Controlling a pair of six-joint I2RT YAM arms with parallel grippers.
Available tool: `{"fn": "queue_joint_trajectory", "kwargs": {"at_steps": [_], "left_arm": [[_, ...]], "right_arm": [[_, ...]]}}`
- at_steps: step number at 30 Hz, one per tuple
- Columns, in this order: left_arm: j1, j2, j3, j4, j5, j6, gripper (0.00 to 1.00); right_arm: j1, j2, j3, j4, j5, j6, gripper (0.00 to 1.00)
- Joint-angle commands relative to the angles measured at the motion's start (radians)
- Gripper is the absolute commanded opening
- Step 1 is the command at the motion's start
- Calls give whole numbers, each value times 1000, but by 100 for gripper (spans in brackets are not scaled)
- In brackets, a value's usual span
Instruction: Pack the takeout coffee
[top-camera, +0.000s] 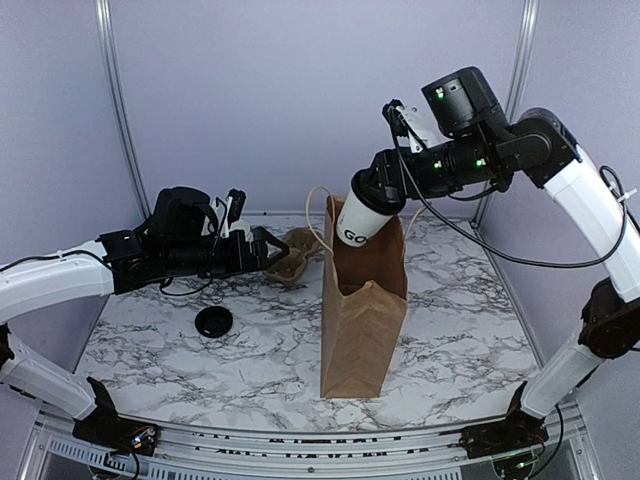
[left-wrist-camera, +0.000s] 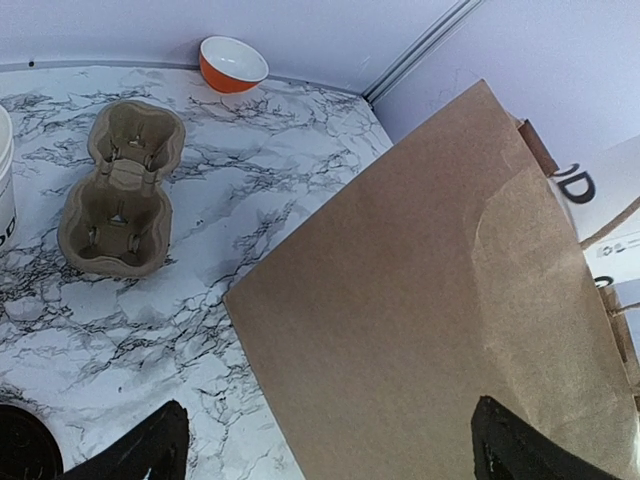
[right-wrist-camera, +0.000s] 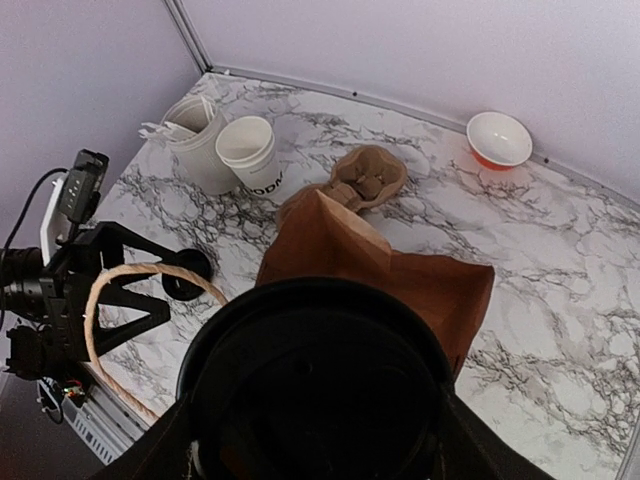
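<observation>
The right claw (top-camera: 378, 190) pinches the takeout coffee (top-camera: 357, 228), tilted into the mouth of a standing paper bag (top-camera: 362, 320) — the left claw (top-camera: 272, 250), spread wide, hovers beside it.

White-shelled arms (top-camera: 50, 285) with black joints (top-camera: 470, 160), green lights (top-camera: 437, 97), black cables (top-camera: 530, 262).

I see the bag (top-camera: 362, 320) standing in the middle of the table (top-camera: 470, 340). The takeout coffee (top-camera: 362, 218) is tilted at its mouth, in the right tool (top-camera: 380, 188). The cup tray (top-camera: 295, 255) lies behind the bag on its left, a loose lid (top-camera: 213, 321) further left.
</observation>
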Motion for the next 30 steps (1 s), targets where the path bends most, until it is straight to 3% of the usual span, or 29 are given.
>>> {"fn": "queue_joint_trajectory", "kwargs": {"at_steps": [1, 9, 18, 30], "left_arm": [[8, 2, -22, 48, 19, 14, 99], [12, -8, -34, 57, 33, 12, 99], [14, -8, -46, 72, 42, 12, 99], [16, -21, -54, 90, 55, 11, 99]], "right_arm": [[9, 20, 27, -113, 17, 40, 55], [21, 35, -85, -95, -40, 55, 53], [37, 106, 8, -206, -42, 53, 52], [65, 113, -159, -140, -48, 87, 51]]}}
